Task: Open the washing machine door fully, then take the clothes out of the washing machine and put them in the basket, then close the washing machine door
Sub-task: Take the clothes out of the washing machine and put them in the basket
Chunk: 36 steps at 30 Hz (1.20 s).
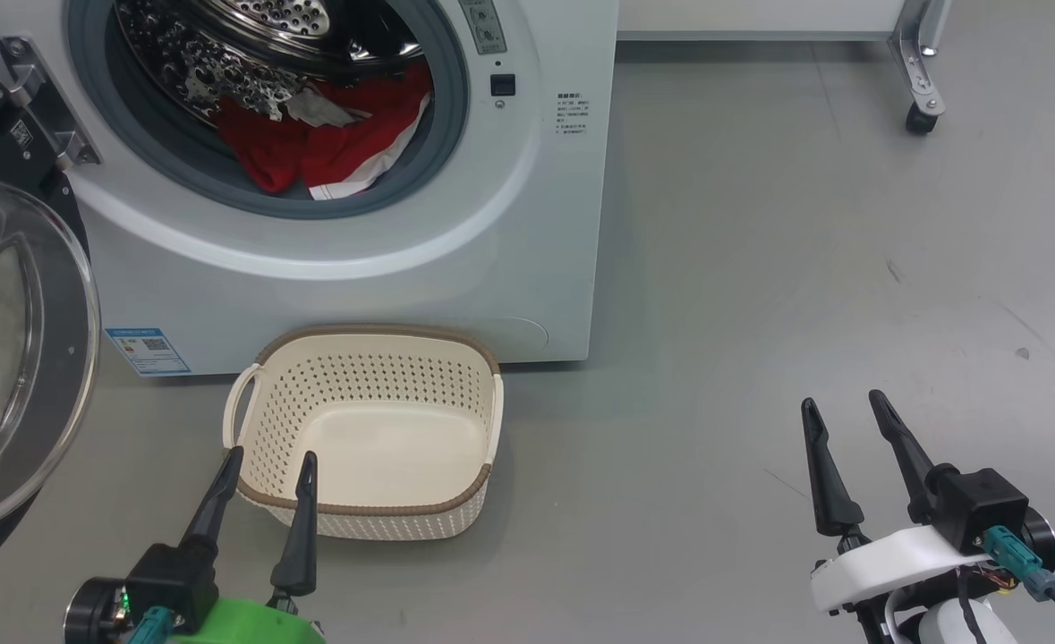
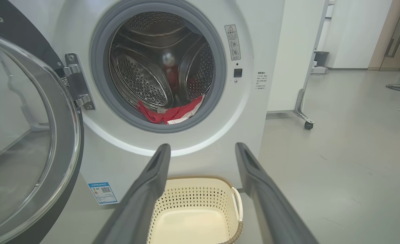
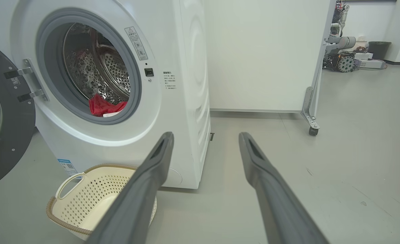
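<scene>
Item: bright red, white-striped clothes, heaped inside big white front-loading washing machine; black-rimmed glass door stands wide for our reach; cream perforated basket below, ready to receive; our left gripper, right gripper both spread, empty

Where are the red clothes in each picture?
Head view: the clothes are upper left of centre, at the bottom of the drum opening.
Left wrist view: the clothes are left of centre, low in the drum.
Right wrist view: the clothes are at the left, low in the drum.
Shared landmark: the basket on the floor before the washing machine, below the clothes in every view.
</scene>
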### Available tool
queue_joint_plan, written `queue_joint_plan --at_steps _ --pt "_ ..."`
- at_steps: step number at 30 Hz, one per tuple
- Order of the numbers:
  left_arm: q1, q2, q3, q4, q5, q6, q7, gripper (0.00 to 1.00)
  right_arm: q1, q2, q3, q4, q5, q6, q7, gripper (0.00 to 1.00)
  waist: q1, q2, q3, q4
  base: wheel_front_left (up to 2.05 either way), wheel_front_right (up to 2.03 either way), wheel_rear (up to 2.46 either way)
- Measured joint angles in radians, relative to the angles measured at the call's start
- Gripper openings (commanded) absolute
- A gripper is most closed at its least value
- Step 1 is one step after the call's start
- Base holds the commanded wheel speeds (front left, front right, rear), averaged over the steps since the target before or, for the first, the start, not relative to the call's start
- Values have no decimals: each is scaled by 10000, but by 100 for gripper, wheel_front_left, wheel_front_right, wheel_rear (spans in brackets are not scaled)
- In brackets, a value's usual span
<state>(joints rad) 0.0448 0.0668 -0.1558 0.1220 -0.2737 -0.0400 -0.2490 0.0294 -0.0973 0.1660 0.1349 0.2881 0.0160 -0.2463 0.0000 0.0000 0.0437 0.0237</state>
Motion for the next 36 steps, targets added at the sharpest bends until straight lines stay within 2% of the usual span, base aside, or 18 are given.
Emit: queue_joint_plan --at_steps 20,36 --pt "3 -119 77 -163 -408 -79 -2 100 -1 44 -13 -54 -13 4 -2 100 0 0 198 27 6 -6 0" --pt "3 -119 136 -286 -401 -31 -2 100 -2 65 -46 -54 -15 33 -10 100 0 0 275 48 65 -65 0"
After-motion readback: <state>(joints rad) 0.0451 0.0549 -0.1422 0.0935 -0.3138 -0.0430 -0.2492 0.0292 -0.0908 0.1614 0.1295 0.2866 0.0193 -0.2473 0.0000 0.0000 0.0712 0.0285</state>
